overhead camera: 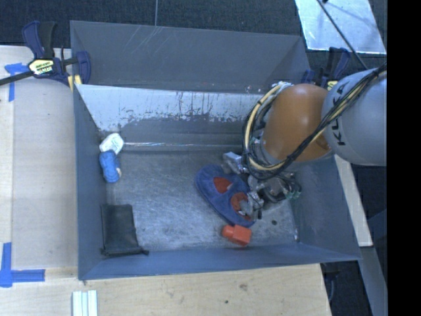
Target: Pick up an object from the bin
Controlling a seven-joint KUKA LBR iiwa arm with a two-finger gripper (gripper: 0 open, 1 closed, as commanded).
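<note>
Camera view, looking down into the grey bin [197, 71]: hand [254, 201] low at the floor on the right side, set against the right edge of a floppy blue thing [208, 182] with red patches, possibly a soft toy or a cloth, hard to make out. Placed low and close, presumably to get a bite on that soft edge rather than on the flat middle. Cannot tell whether spread wide or closed narrow, the working end lost among cables and dark metal under the orange wrist cover [296, 127]. Nothing clearly gripped, so no hold to claim.

Just in front of the blue thing, near the front of the bin, a small red block [237, 235], touching or almost touching the blue edge. Close enough to be nudged by a closing hand.

Well apart on the left: a blue-and-white bottle-like thing [110, 157] lying toward the back-left corner, and a flat black pad [120, 229] lying by the left side toward the front. Both out of the way, no bearing on the reach.

Judged stage: down at the blue thing, lift not yet begun. Needed next: a firm close on the soft edge, then a straight rise clear of the red block.
</note>
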